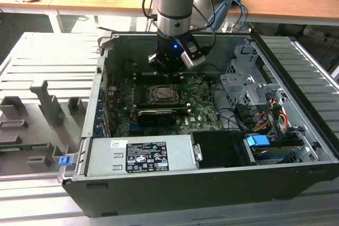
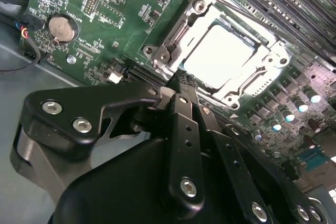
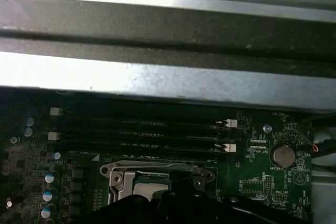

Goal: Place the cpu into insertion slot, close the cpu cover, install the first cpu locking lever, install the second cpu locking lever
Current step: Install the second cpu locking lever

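The jaws (image 2: pixel 181 80) look pressed together with nothing pinched between them, their tip hanging just above the far edge of the cpu cover (image 2: pixel 210 11), though whether it touches the metal I cannot tell. The cover lies flat over the insertion slot (image 1: pixel 163 95), and the cpu (image 2: pixel 218 56) sits inside it, its pale face bright through the cover's window. Around the socket is green motherboard (image 2: pixel 94 30), with a coin battery (image 2: pixel 62 29) off to one side and long black memory slots (image 3: pixel 142 132) on the far side of the socket. All of this sits low in the open computer case (image 1: pixel 296 146). The risk I would judge from here is the tip sliding off the thin metal near the socket onto the board, scraping small parts, if it presses at a slant
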`<state>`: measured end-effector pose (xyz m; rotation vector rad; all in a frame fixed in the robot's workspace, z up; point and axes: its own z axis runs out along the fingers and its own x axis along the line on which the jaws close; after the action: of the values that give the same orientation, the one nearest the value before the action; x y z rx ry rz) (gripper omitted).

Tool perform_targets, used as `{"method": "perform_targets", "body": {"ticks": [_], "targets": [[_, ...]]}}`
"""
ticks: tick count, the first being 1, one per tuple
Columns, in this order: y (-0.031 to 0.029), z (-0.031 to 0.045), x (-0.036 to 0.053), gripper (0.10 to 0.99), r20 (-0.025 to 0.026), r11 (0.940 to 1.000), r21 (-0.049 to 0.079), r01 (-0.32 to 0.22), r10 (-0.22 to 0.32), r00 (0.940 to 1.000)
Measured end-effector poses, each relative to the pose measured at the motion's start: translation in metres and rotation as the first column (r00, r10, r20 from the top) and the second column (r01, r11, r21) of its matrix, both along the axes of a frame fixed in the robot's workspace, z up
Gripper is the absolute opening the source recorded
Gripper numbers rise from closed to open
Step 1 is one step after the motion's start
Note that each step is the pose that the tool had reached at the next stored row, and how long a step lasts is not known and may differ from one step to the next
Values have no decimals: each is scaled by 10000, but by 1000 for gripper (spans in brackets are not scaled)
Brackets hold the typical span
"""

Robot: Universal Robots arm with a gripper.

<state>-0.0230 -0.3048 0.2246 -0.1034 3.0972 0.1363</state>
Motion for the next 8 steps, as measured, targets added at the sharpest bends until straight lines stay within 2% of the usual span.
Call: {"method": "perform_targets", "body": {"ticks": [4,8], "targets": [[-6,35,0,106,0,10000,0,0,0,10000],[-7,128,0,106,0,10000,0,0,0,10000]]}}
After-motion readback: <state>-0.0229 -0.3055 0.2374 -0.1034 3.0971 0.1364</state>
